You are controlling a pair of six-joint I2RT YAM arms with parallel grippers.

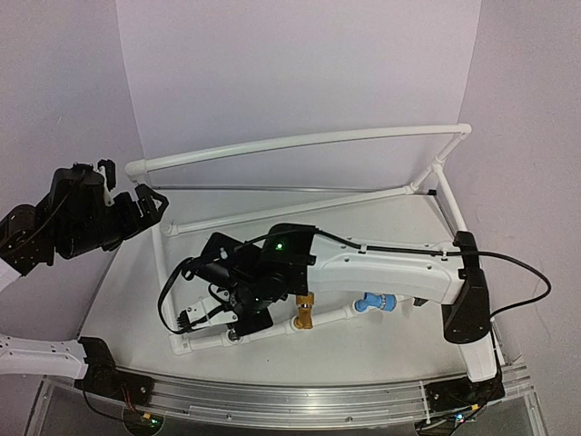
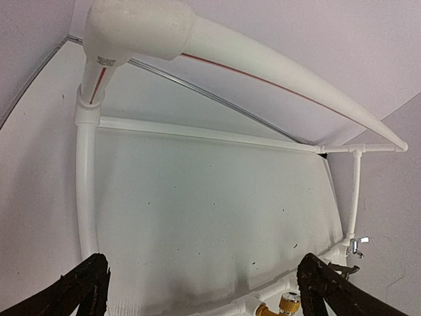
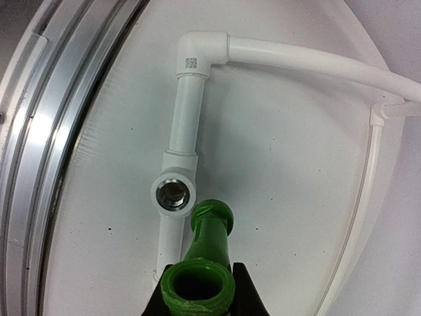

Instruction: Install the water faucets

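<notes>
Your right gripper (image 3: 197, 289) clamps the green faucet (image 3: 208, 240) just beside the empty socket (image 3: 174, 194), seemingly not yet entered; next, align its tip and screw in, left gripper (image 2: 207, 289) wide open.

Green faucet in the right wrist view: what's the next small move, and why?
Probably shift the right gripper so the tip of the green faucet lines up with the open tee socket; the tip sits beside the opening, not yet inside.

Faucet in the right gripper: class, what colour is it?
The faucet is green, clearest in the right wrist view.
</notes>
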